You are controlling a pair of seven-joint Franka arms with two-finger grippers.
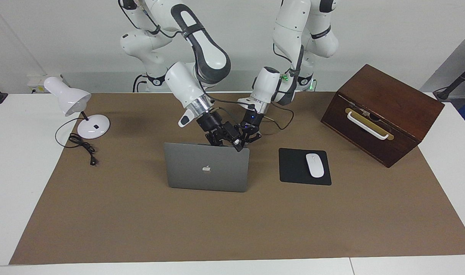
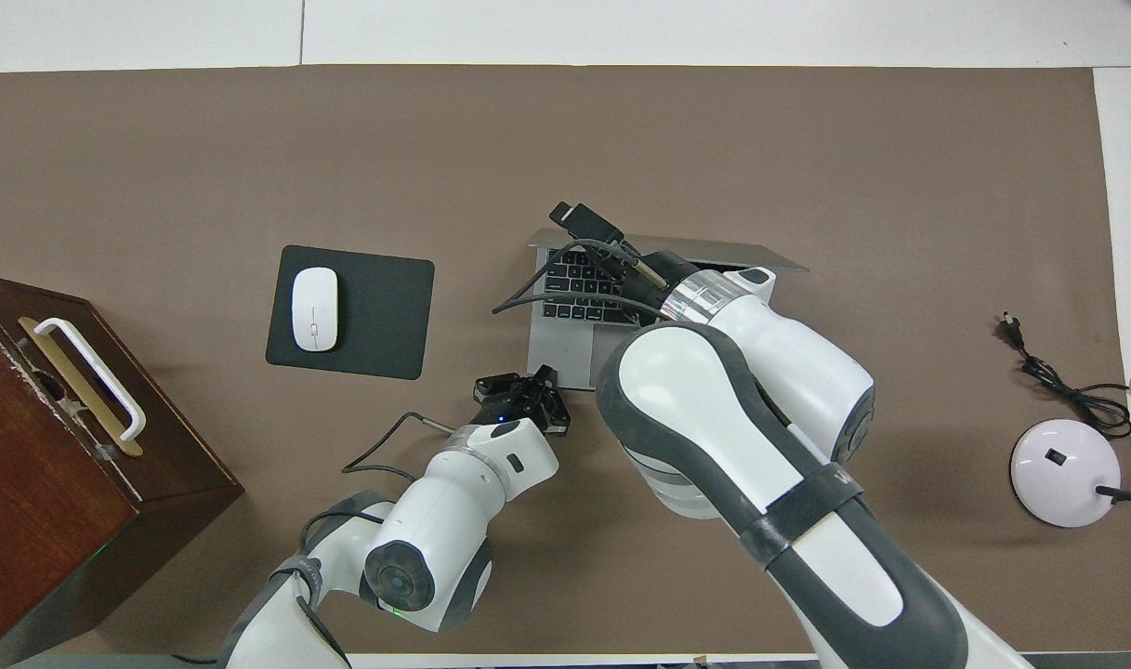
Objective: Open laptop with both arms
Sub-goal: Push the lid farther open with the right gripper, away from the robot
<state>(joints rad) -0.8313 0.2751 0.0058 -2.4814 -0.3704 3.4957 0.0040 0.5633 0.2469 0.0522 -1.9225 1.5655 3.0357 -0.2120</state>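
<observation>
On the brown mat, right gripper jaws are open at the open laptop's lid; left's unclear.

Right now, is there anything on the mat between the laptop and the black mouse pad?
No. In the facing view only bare brown mat separates the laptop from the mouse pad; the overhead view shows a robot cable hanging over the gap.

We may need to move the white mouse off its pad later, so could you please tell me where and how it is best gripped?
Grip the small white oval mouse across its two long sides, coming straight down from above. It lies flat on the black rectangular mouse pad, with its long axis running toward the robots, so the narrow width likely suits a two-finger end effector; its low, rounded top offers little else to hold.
</observation>
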